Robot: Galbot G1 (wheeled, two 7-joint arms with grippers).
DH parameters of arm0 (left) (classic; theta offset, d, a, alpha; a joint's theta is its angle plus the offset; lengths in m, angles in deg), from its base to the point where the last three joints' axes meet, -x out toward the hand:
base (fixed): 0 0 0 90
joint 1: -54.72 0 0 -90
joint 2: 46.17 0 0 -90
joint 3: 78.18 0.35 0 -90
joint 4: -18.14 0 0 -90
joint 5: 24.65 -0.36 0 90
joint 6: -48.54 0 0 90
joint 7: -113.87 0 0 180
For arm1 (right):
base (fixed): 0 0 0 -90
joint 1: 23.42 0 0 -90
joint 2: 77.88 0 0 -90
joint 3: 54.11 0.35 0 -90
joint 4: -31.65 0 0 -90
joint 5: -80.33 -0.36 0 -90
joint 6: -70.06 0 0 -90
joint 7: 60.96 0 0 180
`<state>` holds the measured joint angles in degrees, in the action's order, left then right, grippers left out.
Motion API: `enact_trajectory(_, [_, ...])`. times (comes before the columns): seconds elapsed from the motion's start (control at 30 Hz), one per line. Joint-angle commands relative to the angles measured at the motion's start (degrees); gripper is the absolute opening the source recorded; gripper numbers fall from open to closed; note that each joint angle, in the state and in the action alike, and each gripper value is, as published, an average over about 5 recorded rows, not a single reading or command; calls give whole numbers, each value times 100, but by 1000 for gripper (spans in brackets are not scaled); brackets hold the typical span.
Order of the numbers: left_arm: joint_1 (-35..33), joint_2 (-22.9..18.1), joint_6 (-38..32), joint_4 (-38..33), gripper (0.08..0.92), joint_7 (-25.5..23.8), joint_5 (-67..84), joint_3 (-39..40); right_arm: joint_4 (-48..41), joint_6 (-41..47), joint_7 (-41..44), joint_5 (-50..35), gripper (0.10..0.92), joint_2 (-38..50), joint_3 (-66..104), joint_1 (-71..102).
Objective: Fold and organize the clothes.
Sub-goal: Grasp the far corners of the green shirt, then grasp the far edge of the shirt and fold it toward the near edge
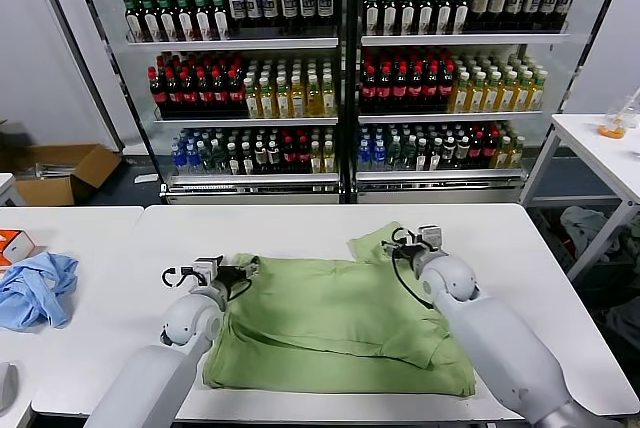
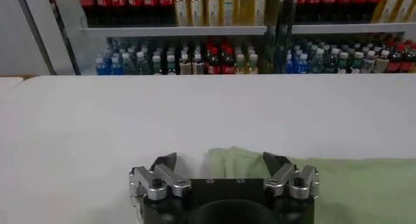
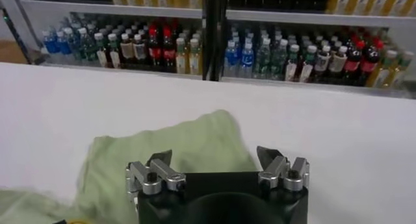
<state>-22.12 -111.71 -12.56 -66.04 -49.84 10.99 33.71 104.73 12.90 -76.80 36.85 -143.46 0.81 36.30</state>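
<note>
The clothes are one light green shirt [image 1: 340, 323], lying partly folded on the white table [image 1: 560, 288] in the head view. My left gripper [image 1: 243, 270] sits low at the shirt's far left corner. It is open, and a fold of green fabric [image 2: 242, 160] lies between its fingers [image 2: 165, 162]. My right gripper [image 1: 403, 241] hovers at the far right, over the sleeve that sticks out toward the fridge. It is open too, with the sleeve [image 3: 175, 144] spread under and between its jaws and nothing pinched. The collar, buttons and chest print are hidden.
A light blue cloth [image 1: 35, 288] and an orange box [image 1: 12, 245] lie on the neighbouring table to the left. Glass-door fridges full of bottles [image 1: 340, 68] stand behind the table. Another white table [image 1: 600, 148] stands at the right. A cardboard box [image 1: 60, 170] sits on the floor.
</note>
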Motion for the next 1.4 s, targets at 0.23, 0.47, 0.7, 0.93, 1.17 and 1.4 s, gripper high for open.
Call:
enact_trajectory(0.23, [-162, 0, -41, -27, 585, -58, -35, 41, -689, 31, 57, -225, 781, -336, -133, -236])
enact_trajectory(0.47, [-331, 72, -73, -188, 386, -176, 62, -16, -525, 28, 114, -241, 587, -264, -139, -98])
enact_trajectory(0.7, [-494, 180, -188, -400, 178, -323, 322, -134, -260, 12, 180, -239, 387, -157, -98, -10])
enact_trajectory(0.93, [-701, 288, -373, -740, 89, -410, 533, -334, 262, -589, 265, -255, 180, 16, 27, 213])
enact_trajectory(1.17, [-955, 441, -483, -1308, 89, -426, 812, -644, 1208, -765, 247, -297, 105, 342, 327, 620])
enact_trajectory(1.4, [-1337, 580, -470, -1825, 89, -426, 926, -892, 2058, -707, 211, -392, 105, 823, 754, 1107])
